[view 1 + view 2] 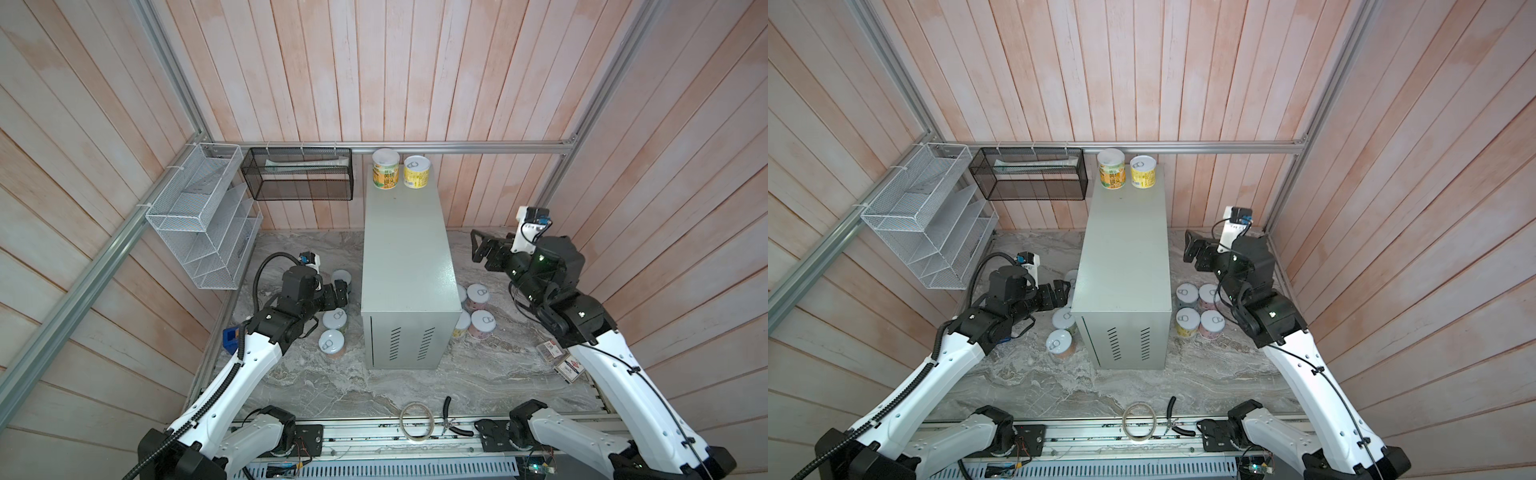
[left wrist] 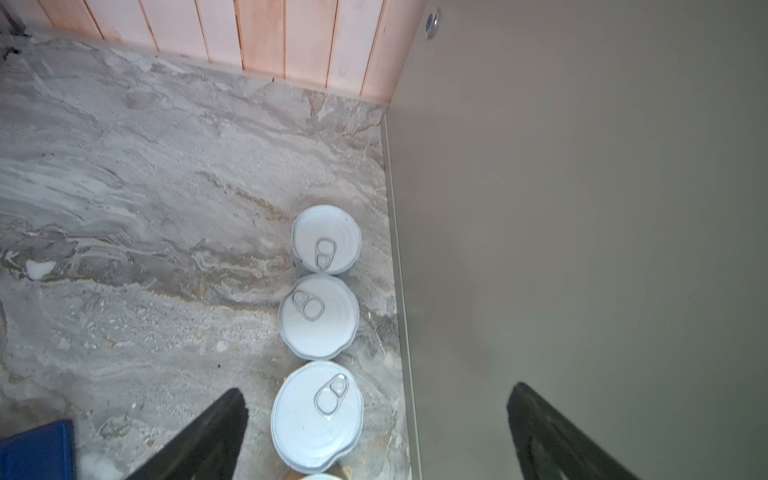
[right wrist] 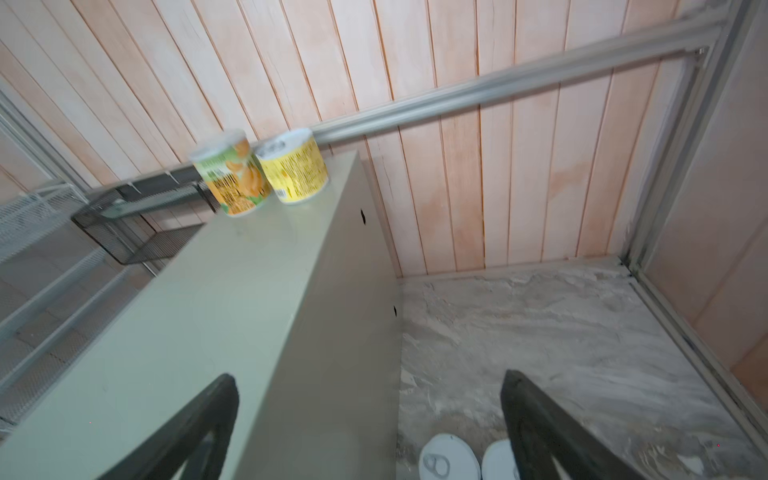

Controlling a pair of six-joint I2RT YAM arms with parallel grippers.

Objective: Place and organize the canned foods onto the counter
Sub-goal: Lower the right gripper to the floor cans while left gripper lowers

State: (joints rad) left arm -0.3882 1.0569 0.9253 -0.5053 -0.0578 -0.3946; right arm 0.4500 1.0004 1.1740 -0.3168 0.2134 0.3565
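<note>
My left hand (image 2: 376, 390) and right hand (image 3: 369, 376) spread, empty; desk (image 1: 407, 257) half-hides floor cans (image 1: 463, 327); Chinese print on its two cans (image 1: 385, 169) unreadable.

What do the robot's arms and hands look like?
Both arms have white shells with black joints. The left arm carries a ribbed black conduit, the right arm a thin black cable. The left hand and right hand are black with tapered fingers; a white camera sits on each wrist.
</note>
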